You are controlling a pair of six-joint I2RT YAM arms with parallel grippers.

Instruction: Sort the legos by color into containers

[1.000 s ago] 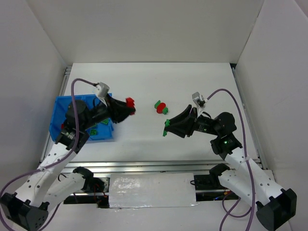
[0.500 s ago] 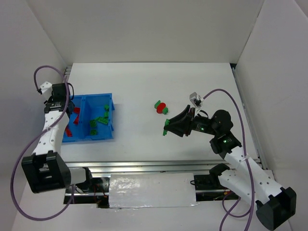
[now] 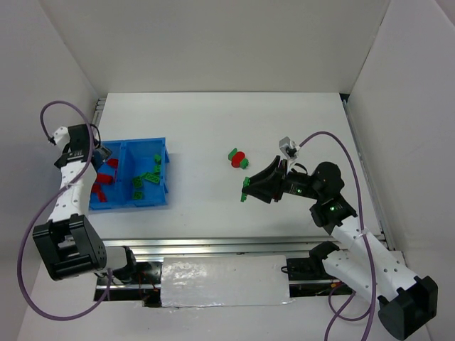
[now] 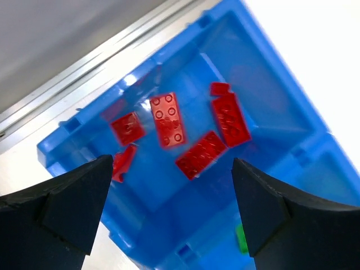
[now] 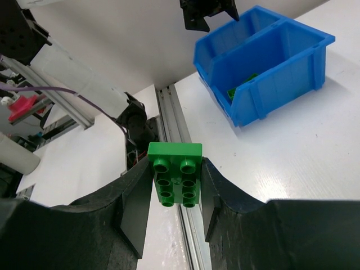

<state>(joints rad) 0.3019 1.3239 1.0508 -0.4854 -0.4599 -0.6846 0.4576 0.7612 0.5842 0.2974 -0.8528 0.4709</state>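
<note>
The blue bin stands at the left, split by a middle wall. Several red legos lie in its left compartment and several green ones in its right. My left gripper hangs open over the left compartment; in the left wrist view its jaws stand wide above the red bricks, holding nothing. My right gripper is shut on a green brick, lifted above mid-table. A small cluster of red and green legos lies loose on the table.
White walls enclose the table on three sides. An aluminium rail runs along the near edge, another beside the bin. The right wrist view shows the bin far ahead, with the left gripper above it.
My left arm swung from mid-table, where it held a red brick, to above the bin's left compartment, and its jaws opened; the brick is gone from them. The right arm barely moved.
</note>
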